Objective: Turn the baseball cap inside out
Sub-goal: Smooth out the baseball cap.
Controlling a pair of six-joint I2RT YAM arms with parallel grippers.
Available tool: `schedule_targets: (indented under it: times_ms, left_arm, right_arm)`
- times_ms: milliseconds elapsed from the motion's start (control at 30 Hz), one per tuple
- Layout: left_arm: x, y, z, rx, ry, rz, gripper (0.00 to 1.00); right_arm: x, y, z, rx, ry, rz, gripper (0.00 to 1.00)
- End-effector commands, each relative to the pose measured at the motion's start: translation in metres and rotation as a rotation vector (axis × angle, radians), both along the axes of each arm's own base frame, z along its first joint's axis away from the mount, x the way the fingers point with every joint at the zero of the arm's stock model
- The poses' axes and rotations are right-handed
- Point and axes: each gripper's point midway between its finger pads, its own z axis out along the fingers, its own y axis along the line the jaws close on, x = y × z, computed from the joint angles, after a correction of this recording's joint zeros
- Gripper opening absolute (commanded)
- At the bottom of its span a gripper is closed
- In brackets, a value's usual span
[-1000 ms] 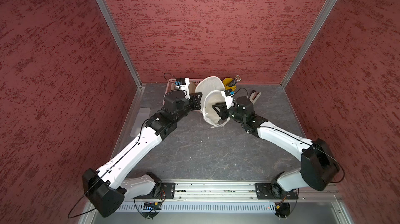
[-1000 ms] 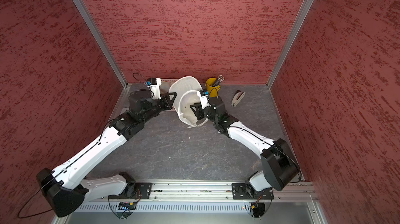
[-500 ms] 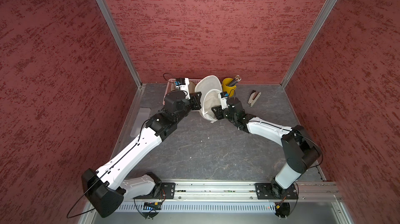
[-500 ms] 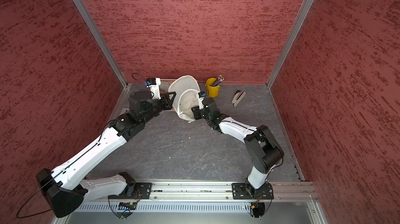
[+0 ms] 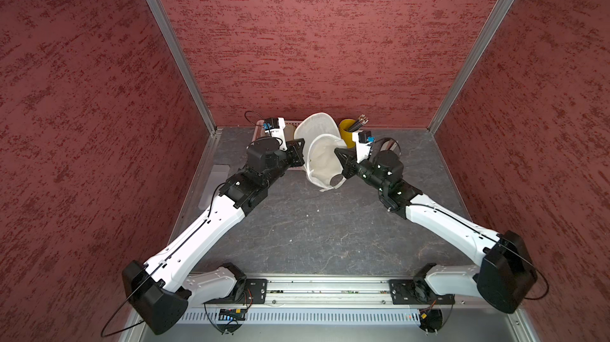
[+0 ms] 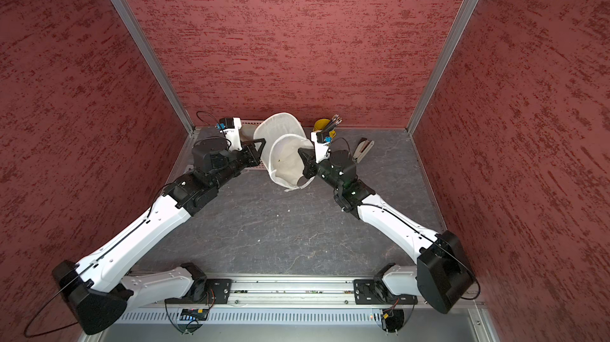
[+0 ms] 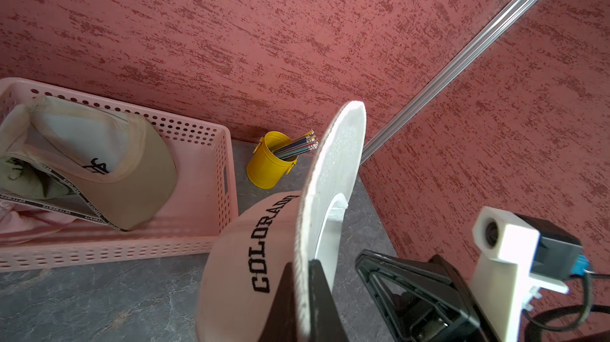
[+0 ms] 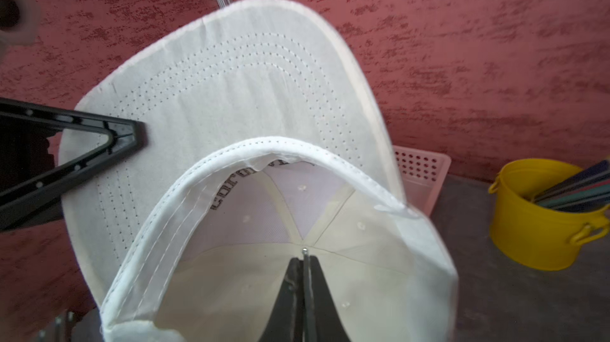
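Holding the cap (image 5: 321,158) up on edge just beside the yellow cup (image 7: 267,165), with both your claws at it.
On the grey table (image 5: 313,231), the pink basket (image 7: 198,221) sits near the cup on your left arm's side, a tan-brimmed second cap (image 7: 132,165) lying in it. The white cap stands between basket and cup, brim (image 8: 231,86) up, open crown facing your right arm. Your left claw (image 7: 302,269) is clamped on the brim's edge. Your right claw (image 8: 303,262) is inside the crown, jaws pressed together, tips where the seams meet; you cannot tell whether cloth is pinched. A small hinged tool (image 6: 362,149) lies near the cup, away from the cap. Pencils (image 7: 297,145) stand in the cup.
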Motion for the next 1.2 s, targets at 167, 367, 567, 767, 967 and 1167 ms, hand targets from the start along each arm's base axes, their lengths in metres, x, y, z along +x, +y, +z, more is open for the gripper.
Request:
schedule_targets:
  times_ms: [167,367,567,767,967,1167]
  left_arm:
    - [-0.006,-0.010,0.024,-0.032,-0.033,-0.049,0.00]
    - [-0.015,-0.017,0.029,-0.030,-0.030,-0.082,0.00]
    - [-0.017,-0.016,0.029,-0.027,-0.027,-0.074,0.00]
    - [-0.013,-0.004,0.026,0.007,-0.035,-0.003,0.00]
    - [-0.009,-0.008,0.026,0.013,-0.043,-0.009,0.00]
    - [-0.011,-0.011,0.026,0.009,-0.044,-0.024,0.00]
  right_arm:
    - [0.013,0.048,-0.041,-0.246,-0.020,0.099,0.00]
    - [0.049,0.042,-0.065,-0.354,0.013,-0.047,0.00]
    - [0.073,0.022,-0.074,-0.434,0.015,-0.211,0.00]
    - [0.060,0.018,-0.057,-0.383,-0.009,-0.195,0.00]
    - [0.021,0.033,-0.015,-0.223,-0.075,-0.010,0.08]
    - [0.034,0.031,-0.005,-0.188,-0.077,-0.050,0.03]
